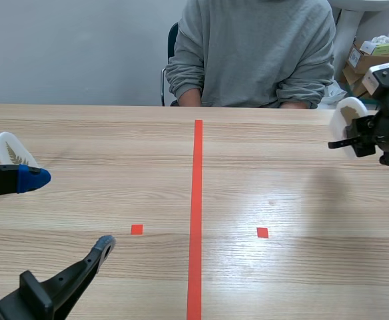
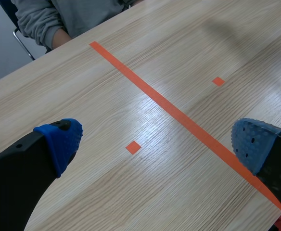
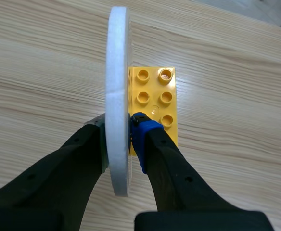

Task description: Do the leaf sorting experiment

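We are finding the right gripper [image 3: 120,126] clamped on the upright disc [image 3: 117,57], the left gripper [image 2: 157,140] spread empty, and are advising slow, untilted placement.

No legible text, label or number anywhere.
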Robot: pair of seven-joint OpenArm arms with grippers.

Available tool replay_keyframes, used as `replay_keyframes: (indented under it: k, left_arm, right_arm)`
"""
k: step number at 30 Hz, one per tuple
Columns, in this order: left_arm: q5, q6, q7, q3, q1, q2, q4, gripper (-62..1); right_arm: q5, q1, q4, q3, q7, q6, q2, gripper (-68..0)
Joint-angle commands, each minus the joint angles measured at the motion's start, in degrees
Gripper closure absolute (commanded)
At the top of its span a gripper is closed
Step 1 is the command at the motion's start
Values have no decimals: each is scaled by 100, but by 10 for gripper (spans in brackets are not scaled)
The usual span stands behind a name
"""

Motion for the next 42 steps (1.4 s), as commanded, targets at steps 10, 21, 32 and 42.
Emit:
replay_keyframes:
  k: [10,21,32,42]
  left_arm:
    - [-37,9,-83,-17,-33,15,24,-623]
    - [-37,9,-81,-17,-33,15,24,-623]
    - [-37,9,-79,-17,-31,15,24,-623]
    - [-37,9,-79,-17,-31,15,24,-623]
  right_arm:
    - [-35,85,-581,50,710,-575,-42,-68]
    - [-24,-87,-1025,50,933,-658,-39,-84]
    - [-37,-409,-1025,50,1067,-807,-37,-84]
    - [-87,-501,-1023,50,1064,-850,-7,-233]
